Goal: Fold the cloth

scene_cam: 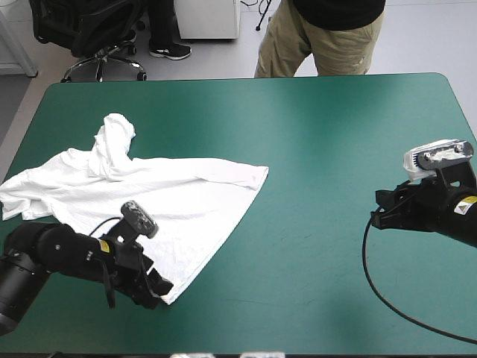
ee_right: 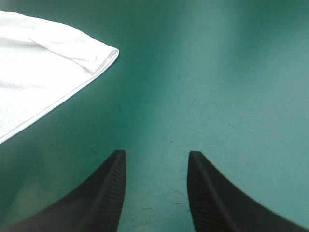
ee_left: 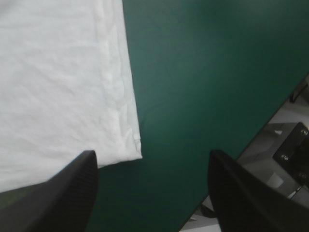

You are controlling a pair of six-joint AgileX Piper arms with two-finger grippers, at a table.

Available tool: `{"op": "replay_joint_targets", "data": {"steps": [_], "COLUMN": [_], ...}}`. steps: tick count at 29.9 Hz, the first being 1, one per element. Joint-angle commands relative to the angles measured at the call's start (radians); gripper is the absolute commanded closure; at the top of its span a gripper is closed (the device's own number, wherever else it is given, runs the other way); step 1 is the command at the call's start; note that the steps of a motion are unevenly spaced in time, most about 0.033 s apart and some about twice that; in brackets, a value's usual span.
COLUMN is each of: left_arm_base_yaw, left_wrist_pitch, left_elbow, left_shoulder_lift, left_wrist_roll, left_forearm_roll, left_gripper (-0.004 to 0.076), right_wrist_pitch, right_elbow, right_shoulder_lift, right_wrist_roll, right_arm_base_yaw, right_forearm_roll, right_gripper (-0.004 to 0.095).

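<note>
The white T-shirt [scene_cam: 141,194] lies spread over the left half of the teal-green table, partly rumpled near its far end, with one corner pointing to the front. My left gripper [scene_cam: 153,287] sits at that front corner [ee_left: 130,150], open, the corner lying just ahead of and between its fingers [ee_left: 67,193]. My right gripper [scene_cam: 384,212] hovers high over bare cover at the right side, open and empty, well apart from the shirt's nearest corner [ee_right: 104,55].
The table's front edge [ee_left: 231,164] runs close beside the left gripper. A person stands beyond the far edge, not over the table. Bare teal-green cover [scene_cam: 335,149] fills the middle and right.
</note>
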Motion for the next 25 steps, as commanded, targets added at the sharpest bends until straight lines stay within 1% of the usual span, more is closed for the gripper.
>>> {"op": "replay_joint_targets", "data": {"steps": [1,5,9,15,18,20,25], "left_arm_base_yaw": [-0.083,-0.145,-0.176,-0.238,-0.272,-0.297,-0.374], "left_wrist_pitch": [-0.133,-0.209,-0.269,-0.364,-0.376,-0.366,-0.349], "left_elbow": [0.07,0.118,0.155,0.16,0.16,0.16,0.16], "left_shoulder_lift": [-0.01,0.011,0.062,0.164,0.238,0.279,0.351], "left_wrist_roll": [-0.004,-0.05,-0.05,-0.065,-0.101,-0.137,-0.224], "left_forearm_roll": [0.002,0.082,0.128,0.16,0.201,0.236,0.287], "left_gripper": [0.0255,0.0255,0.0255,0.0255,0.026,0.0272,0.0322], "right_wrist_pitch": [-0.081,-0.085,-0.095,-0.104,-0.106,-0.106,-0.111], "right_elbow": [-0.02,-0.02,-0.02,-0.02,-0.02,-0.02,-0.02], "right_shoulder_lift": [-0.006,-0.002,-0.002,-0.002,-0.002,-0.002,-0.002], "right_wrist_roll": [-0.001,-0.003,-0.009,-0.009,-0.009,-0.009,-0.009], "right_arm_base_yaw": [-0.005,-0.005,-0.005,-0.005,-0.005,-0.005,-0.005], "right_forearm_roll": [0.038,0.038,0.042,0.048,0.048,0.048,0.048], "right_gripper": [0.0517,0.0517,0.0517,0.0517,0.0517,0.0517,0.0517]}}
